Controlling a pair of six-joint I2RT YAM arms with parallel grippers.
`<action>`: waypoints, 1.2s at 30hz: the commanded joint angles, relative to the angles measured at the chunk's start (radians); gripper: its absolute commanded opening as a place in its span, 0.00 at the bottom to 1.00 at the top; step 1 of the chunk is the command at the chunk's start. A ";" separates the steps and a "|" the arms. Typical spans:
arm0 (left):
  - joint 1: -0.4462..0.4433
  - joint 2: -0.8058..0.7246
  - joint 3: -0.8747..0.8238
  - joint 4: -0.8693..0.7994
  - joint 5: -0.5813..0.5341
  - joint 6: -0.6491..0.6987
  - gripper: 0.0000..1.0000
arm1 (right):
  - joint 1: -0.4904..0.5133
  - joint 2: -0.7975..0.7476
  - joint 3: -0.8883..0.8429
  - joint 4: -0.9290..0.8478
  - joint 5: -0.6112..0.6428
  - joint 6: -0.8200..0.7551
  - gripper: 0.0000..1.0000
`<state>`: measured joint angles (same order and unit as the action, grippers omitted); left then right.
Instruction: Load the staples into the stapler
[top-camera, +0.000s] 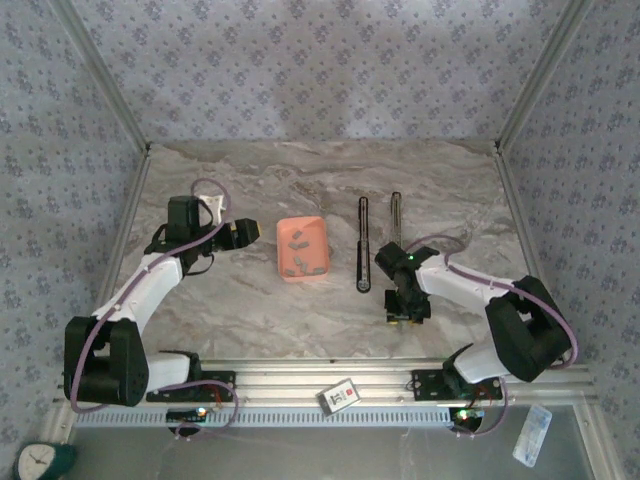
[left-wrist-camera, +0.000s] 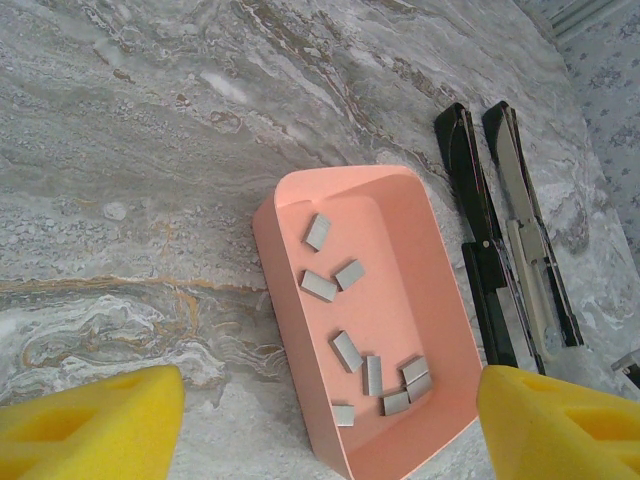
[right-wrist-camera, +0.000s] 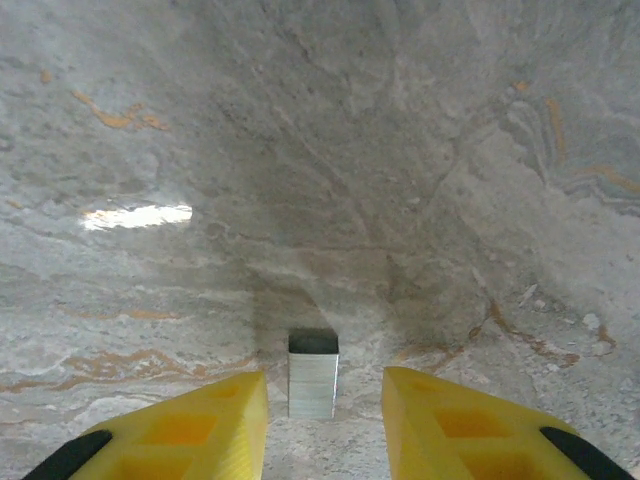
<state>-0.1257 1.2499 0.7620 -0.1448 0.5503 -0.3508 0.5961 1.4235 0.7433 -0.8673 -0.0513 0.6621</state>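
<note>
one staple strip (right-wrist-camera: 313, 378) lies loose between parted jaws of the right gripper (right-wrist-camera: 322, 400), at the stapler's (top-camera: 363, 245) 5 o'clock; left gripper (left-wrist-camera: 330, 410) gapes empty. risk: closing off-centre skids the strip away.

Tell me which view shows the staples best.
Left wrist: the staples lie clearly countable in the tray. Top external gives only grey specks; right wrist has one strip standing within the right pincer.

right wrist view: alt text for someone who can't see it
A short grey strip of staples rests on the marble table between the open right claw, whose yellow fingertips flank it with a gap on each side.
</note>
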 joint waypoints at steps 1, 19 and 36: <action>-0.007 -0.014 -0.008 0.016 0.015 -0.002 0.77 | -0.008 0.016 0.017 -0.011 -0.026 0.004 0.34; -0.014 -0.029 -0.010 0.015 0.015 -0.002 0.77 | -0.022 0.070 -0.001 0.051 -0.032 0.006 0.28; -0.021 -0.029 -0.016 0.018 0.012 0.005 0.77 | -0.018 -0.038 0.024 0.038 0.076 0.012 0.15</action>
<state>-0.1390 1.2434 0.7620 -0.1448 0.5503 -0.3527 0.5755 1.4494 0.7444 -0.8333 -0.0505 0.6651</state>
